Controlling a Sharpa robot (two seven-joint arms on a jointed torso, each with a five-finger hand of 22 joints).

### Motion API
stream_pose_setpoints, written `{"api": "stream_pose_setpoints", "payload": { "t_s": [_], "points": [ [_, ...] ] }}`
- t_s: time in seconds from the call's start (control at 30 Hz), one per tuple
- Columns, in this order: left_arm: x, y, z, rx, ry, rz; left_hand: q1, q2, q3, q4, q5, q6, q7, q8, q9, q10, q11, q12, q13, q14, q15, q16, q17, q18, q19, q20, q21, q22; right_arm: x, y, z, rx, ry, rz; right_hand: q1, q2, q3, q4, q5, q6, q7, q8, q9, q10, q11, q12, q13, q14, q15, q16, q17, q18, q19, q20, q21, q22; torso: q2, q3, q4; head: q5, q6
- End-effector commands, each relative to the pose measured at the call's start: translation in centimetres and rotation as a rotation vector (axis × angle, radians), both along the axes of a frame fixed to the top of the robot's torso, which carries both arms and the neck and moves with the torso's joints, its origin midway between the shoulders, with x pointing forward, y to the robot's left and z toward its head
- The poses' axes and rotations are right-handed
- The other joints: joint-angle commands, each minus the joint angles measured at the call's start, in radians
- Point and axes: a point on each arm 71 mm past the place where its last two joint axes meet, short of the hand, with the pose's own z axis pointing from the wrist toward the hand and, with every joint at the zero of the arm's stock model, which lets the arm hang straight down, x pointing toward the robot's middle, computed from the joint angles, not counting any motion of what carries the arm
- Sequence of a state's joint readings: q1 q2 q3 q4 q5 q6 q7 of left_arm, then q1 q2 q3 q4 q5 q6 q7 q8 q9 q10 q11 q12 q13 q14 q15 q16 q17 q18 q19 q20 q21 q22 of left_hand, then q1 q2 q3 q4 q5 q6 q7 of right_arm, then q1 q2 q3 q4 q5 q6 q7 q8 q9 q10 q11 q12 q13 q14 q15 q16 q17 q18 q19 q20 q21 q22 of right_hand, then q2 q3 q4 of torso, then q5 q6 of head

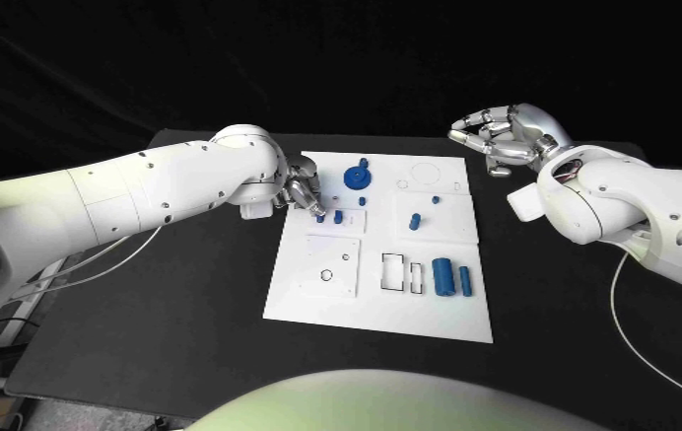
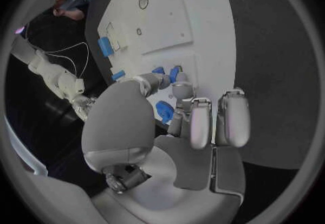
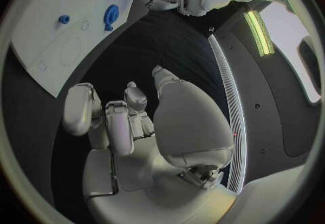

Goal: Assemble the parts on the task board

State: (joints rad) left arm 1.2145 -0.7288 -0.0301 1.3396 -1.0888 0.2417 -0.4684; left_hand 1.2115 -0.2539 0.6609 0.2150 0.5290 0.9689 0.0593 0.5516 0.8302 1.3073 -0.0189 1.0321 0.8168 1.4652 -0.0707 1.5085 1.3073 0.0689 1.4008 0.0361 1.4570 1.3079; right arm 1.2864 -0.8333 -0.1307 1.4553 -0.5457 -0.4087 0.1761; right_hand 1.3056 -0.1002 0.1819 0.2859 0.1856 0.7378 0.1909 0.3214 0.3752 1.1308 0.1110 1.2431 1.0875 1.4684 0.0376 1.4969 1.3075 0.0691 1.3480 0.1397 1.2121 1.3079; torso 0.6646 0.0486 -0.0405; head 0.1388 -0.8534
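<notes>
nearest, two blue cylinders (image 1: 452, 276) lie at the white board's (image 1: 427, 315) 4 o'clock. left hand (image 1: 302, 192) pinches a small blue peg (image 1: 318, 216) at 10; right hand (image 1: 501, 137) curls on nothing at 2, off the board.

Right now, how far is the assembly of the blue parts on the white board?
Early stage, as far as I can judge. The round blue gear seems to stand on the white task board. The left hand hovers over small blue pieces near the board's left edge. Two blue cylinders lie loose. The right hand hangs beside the board, fingers curled, holding nothing.
</notes>
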Motion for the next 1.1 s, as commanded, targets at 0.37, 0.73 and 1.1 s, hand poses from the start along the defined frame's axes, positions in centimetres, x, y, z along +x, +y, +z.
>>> {"api": "stream_pose_setpoints", "payload": {
  "t_s": [0.37, 0.73, 1.1],
  "points": [
    [-0.44, 0.10, -0.89, 0.040, 0.039, -0.002, -0.011, 0.001, 0.184, -0.194, 0.024, 0.009, -0.004, 0.002, 0.002, 0.012, -0.005, 0.011, 0.012, 0.075, -0.011, 0.007, 0.133, -0.011, 0.006, -0.004, 0.005, 0.019, -0.04, 0.09, -0.05, 0.003, -0.002, 0.014, -0.009, 0.001, -0.004, 0.000, 0.006, -0.008, 0.002, 0.004, -0.001, -0.003, -0.001, 0.000, -0.001, 0.045, -0.004, -0.006, 0.068, 0.019, -0.006, -0.002, -0.007, 0.025, 0.000, -0.0014, 0.0014, -0.001, 0.000],
    [-0.33, 0.52, -0.89, 0.058, 0.028, 0.008, -0.022, -0.003, 0.183, -0.202, 0.078, 0.016, -0.009, 0.008, 0.010, 0.023, -0.010, 0.020, 0.026, 0.078, -0.015, 0.013, 0.145, -0.012, 0.008, -0.008, 0.007, 0.021, -0.05, 0.10, -0.08, 0.003, -0.002, 0.013, -0.010, 0.001, -0.005, 0.000, 0.006, -0.008, 0.002, 0.004, -0.001, -0.003, -0.001, 0.000, -0.001, 0.045, -0.004, -0.007, 0.067, 0.019, -0.006, -0.002, -0.008, 0.024, 0.000, -0.0012, 0.0014, 0.000, 0.000],
    [-0.40, 0.19, -0.89, 0.039, 0.037, 0.006, -0.025, -0.003, 0.182, -0.202, 0.088, 0.018, -0.010, 0.010, 0.011, 0.027, -0.010, 0.024, 0.031, 0.079, -0.016, 0.015, 0.149, -0.012, 0.008, -0.009, 0.007, 0.022, -0.06, 0.13, -0.10, 0.004, -0.001, 0.014, -0.010, 0.001, -0.005, 0.000, 0.006, -0.008, 0.002, 0.004, -0.001, -0.003, -0.001, 0.000, -0.001, 0.045, -0.004, -0.007, 0.067, 0.019, -0.006, -0.002, -0.008, 0.024, 0.000, -0.0001, -0.0003, 0.001, -0.002]
  ]
}}
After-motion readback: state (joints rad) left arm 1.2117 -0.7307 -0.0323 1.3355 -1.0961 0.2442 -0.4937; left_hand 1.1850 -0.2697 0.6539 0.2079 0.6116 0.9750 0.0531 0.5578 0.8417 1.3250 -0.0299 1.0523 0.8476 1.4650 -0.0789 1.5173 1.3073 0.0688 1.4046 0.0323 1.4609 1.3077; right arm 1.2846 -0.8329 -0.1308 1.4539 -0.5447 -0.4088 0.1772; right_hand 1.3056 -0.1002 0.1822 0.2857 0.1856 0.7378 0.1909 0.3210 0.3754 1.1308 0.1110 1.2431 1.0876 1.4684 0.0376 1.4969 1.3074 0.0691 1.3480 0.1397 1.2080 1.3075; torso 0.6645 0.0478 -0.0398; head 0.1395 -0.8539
